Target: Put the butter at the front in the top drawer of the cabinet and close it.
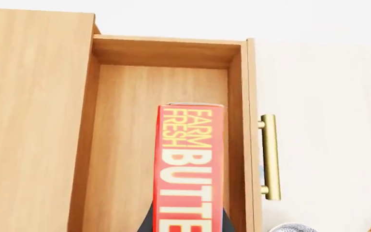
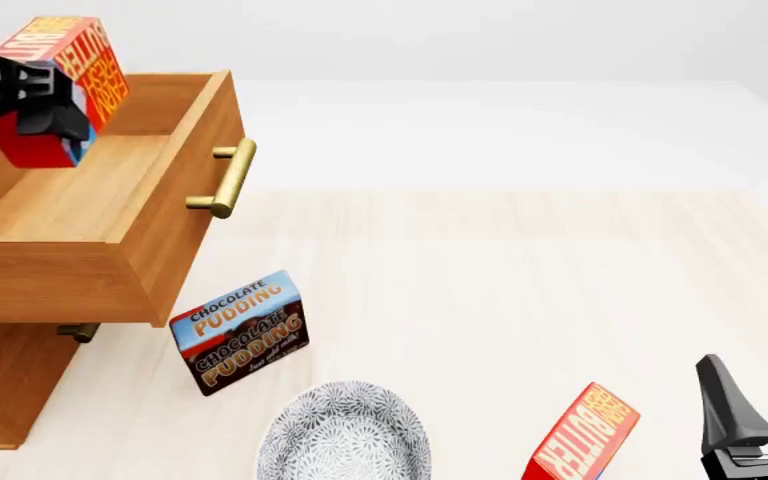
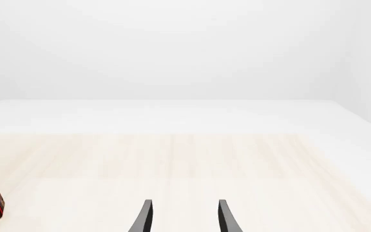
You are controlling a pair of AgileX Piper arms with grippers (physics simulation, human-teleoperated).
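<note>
The left gripper (image 2: 40, 110) holds the butter (image 2: 61, 85) above the pulled-out top drawer (image 2: 104, 215) of the cabinet (image 2: 4, 385), its dark fingers pinching the red-and-orange carton by its lower end. In the front view the box rides at about ten o'clock, tilted, over the drawer's bare floor; the left wrist view looks straight down the carton's narrow printed face into the open compartment, with the brass bar handle (image 1: 269, 157) at three o'clock.

The step in hand appears to be the placing: the carton is over the drawer but not yet set down. The next move likely calls for lowering it to the floor, releasing, lifting clear of the walls, then pushing the drawer front home.

The drawer is a plain light-brown wooden box with straight grain and square walls; its handle is a smooth round brass bar on two posts. The cartons are crisp-edged glossy printed cardboard.

A second butter box (image 2: 582, 440) leans at five o'clock on the pale table (image 2: 518, 290), beside the right gripper (image 2: 758, 400), whose black fingers stand spread and empty. A brown-and-blue chocolate pudding box (image 2: 240, 332) tilts below the drawer, and a grey speckled bowl (image 2: 347, 438) sits at six o'clock.
</note>
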